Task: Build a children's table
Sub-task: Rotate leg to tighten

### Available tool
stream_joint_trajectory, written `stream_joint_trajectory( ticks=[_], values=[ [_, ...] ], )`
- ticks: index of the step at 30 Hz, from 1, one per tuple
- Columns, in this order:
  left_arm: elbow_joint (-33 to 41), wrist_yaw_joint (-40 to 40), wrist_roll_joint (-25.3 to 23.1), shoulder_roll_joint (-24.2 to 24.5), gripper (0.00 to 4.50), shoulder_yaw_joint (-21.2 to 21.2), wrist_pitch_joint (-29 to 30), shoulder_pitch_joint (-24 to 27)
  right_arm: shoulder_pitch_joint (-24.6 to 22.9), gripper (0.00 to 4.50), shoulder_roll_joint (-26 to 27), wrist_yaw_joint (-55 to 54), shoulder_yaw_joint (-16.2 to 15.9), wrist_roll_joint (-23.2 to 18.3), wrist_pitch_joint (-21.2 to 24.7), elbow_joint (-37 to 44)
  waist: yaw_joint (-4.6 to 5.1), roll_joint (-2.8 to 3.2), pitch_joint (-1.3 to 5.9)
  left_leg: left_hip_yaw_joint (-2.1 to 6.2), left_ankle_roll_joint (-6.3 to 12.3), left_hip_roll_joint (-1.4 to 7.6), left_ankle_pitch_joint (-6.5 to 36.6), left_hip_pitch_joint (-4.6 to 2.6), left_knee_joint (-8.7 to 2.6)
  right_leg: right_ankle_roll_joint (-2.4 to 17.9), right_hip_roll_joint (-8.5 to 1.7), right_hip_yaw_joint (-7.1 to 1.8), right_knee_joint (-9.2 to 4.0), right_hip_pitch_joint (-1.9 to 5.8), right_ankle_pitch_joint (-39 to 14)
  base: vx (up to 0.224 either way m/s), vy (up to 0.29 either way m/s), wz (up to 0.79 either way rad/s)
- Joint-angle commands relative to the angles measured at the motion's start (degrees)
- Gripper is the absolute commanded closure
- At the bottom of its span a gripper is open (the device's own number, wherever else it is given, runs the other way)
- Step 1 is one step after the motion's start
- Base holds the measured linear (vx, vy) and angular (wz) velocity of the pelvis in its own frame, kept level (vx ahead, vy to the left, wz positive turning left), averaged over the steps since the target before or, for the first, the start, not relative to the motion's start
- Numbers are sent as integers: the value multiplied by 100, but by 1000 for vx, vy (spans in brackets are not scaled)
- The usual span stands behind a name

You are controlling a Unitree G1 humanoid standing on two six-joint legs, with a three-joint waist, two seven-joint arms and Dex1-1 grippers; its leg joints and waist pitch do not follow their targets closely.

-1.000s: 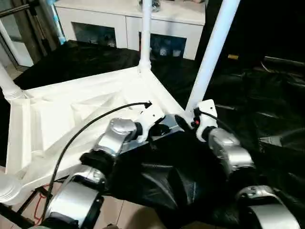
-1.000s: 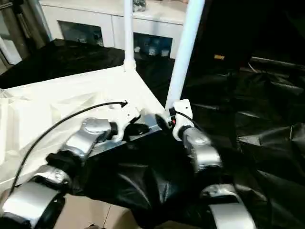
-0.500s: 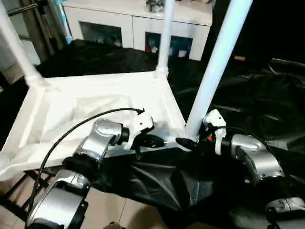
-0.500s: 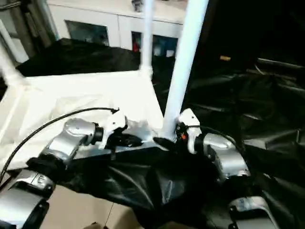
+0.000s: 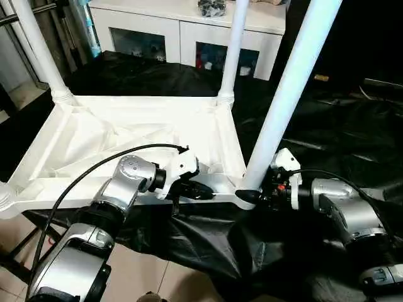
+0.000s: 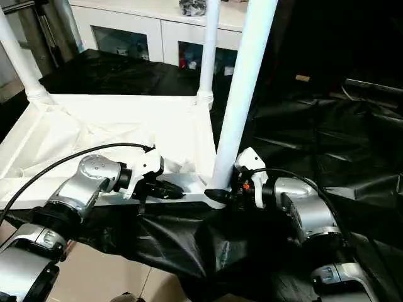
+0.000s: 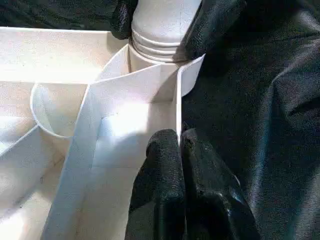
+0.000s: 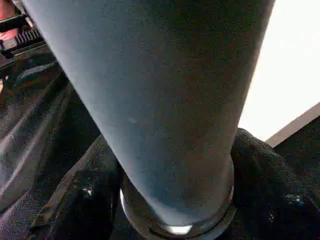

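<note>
The white tabletop lies upside down, ribbed underside up. White legs stand in its sockets: far left, far right and near right. My left gripper is shut on the tabletop's thin near rim, close to the near right corner. Its fingertips pinch that wall from both sides. My right gripper is shut on the near right leg's base, with black fingers hugging both sides of the tube. The near left socket sits at the picture's edge.
A white cabinet with glass doors stands behind. Crumpled black sheeting covers the ground to the right and under the table's near edge. Pale floor tiles lie in front. A black cable loops along my left forearm.
The tabletop has swung round and now lies square and level in front of me, both grippers keeping their holds. My right arm has moved sideways. The view has also shifted.
</note>
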State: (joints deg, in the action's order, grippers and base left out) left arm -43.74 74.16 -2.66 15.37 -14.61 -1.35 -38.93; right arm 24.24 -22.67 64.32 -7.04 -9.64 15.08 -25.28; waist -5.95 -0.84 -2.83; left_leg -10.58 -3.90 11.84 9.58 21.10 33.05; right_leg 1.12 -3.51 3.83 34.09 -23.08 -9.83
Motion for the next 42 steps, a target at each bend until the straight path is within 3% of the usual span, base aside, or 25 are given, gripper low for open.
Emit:
stream_joint_trajectory(
  ticks=[1, 4, 8, 9, 12, 14, 17, 18, 19, 22, 25, 28, 32, 33, 37, 42],
  values=[
    [153, -331, 110, -265, 450, 10, -68, -161, -127, 178, 313, 252, -407, -151, 103, 267, 18, -51, 361, 26, 284, 177, 1109, -79, -330, 1094, -450, -254, -407, 285, -1408, 0, 0, 0],
    [77, -716, 69, -401, 450, 79, 24, -212, -85, 178, 557, -409, -293, 71, -5, 4, 29, -64, 353, 28, 249, 174, 1139, -78, -335, 1059, -450, -256, -414, 270, -1508, 0, 0, 0],
    [-165, -1561, -78, -715, 450, 182, 220, -406, 193, 181, 1091, -2158, -9, 517, -151, -817, 146, -49, 330, 73, -10, 147, 1489, -122, -368, 860, -470, -243, -505, 236, -2304, 0, 0, 0],
    [-312, -2126, -143, -964, 450, 247, 364, -544, 373, 181, 1397, -3055, 244, 540, -43, -1171, 176, -47, 330, 75, -18, 147, 1515, -109, -373, 852, -465, -253, -503, 237, -2280, 0, 0, 0],
    [-415, -2570, -180, -1190, 450, 296, 477, -649, 522, 181, 1657, -3773, 470, 514, 43, -1446, 254, -45, 335, 84, -97, 145, 1650, -124, -377, 887, -455, -254, -503, 223, -2252, 0, 0, 0],
    [-441, -2792, -185, -1388, 450, 289, 544, -686, 669, 181, 1891, -4263, 625, 495, -68, -1701, 268, -51, 350, 72, 1, 134, 1543, -109, -357, 939, -462, -269, -495, 237, -1997, 0, 0, 0],
    [-441, -2861, -202, -1484, 450, 270, 547, -676, 729, 181, 1990, -4409, 600, 630, -325, -1815, 256, -45, 364, 50, 99, 124, 1390, -95, -345, 987, -449, -272, -477, 253, -1668, 0, 0, 0],
    [-416, -2815, -213, -1513, 450, 238, 533, -649, 742, 181, 2017, -4389, 555, 700, -530, -1849, 259, -47, 363, 49, 117, 121, 1363, -84, -346, 993, -449, -270, -472, 261, -1632, 0, 0, 0],
    [-386, -2756, -206, -1531, 450, 213, 531, -620, 760, 125, 2029, -4322, 523, 714, -625, -1874, 252, -46, 369, 46, 148, 120, 1321, -86, -342, 1000, -447, -268, -467, 271, -1580, 0, 0, 0],
    [-339, -2641, -220, -1494, 450, 175, 519, -559, 798, 105, 2025, -4009, 576, 555, -692, -1860, 256, -36, 367, 49, 193, 129, 1271, -73, -346, 1031, -444, -265, -454, 278, -1511, 0, 0, 0],
    [-258, -2339, -178, -1317, 450, 139, 505, -490, 802, 67, 1772, -3527, 432, 574, -835, -1778, 257, -52, 369, 49, 232, 132, 1300, -72, -347, 1061, -443, -262, -450, 296, -1468, 0, 0, 0],
    [-163, -2034, -133, -1198, 450, 95, 478, -429, 769, 56, 1570, -3055, 290, 600, -947, -1688, 250, -52, 376, 44, 316, 135, 1175, -52, -332, 1137, -454, -266, -425, 315, -1240, 0, 0, 0],
    [102, -1075, -12, -836, 450, -74, 340, -261, 602, 56, 1066, -1533, 193, 244, -978, -1147, 230, -74, 395, 37, 504, 143, 981, -35, -311, 1298, -444, -265, -367, 353, -799, 0, 0, 0],
    [114, -1021, -3, -814, 450, -81, 327, -254, 587, 56, 1034, -1438, 189, 212, -963, -1102, 206, -53, 388, 26, 544, 162, 973, -53, -310, 1329, -440, -264, -372, 332, -750, 0, 0, 0],
    [160, -690, 7, -640, 450, -115, 246, -226, 450, 56, 748, -654, 77, -24, -718, -745, 163, -55, 371, 17, 485, 185, 1076, -68, -318, 1317, -434, -247, -378, 312, -1024, 0, 0, 0],
    [168, -243, -23, -297, 450, -152, 65, -193, 203, 72, 327, 319, -227, -158, -341, -247, 77, -60, 360, 26, 376, 184, 1210, -78, -333, 1144, -440, -250, -413, 299, -1401, 0, 0, 0]
  ],
)
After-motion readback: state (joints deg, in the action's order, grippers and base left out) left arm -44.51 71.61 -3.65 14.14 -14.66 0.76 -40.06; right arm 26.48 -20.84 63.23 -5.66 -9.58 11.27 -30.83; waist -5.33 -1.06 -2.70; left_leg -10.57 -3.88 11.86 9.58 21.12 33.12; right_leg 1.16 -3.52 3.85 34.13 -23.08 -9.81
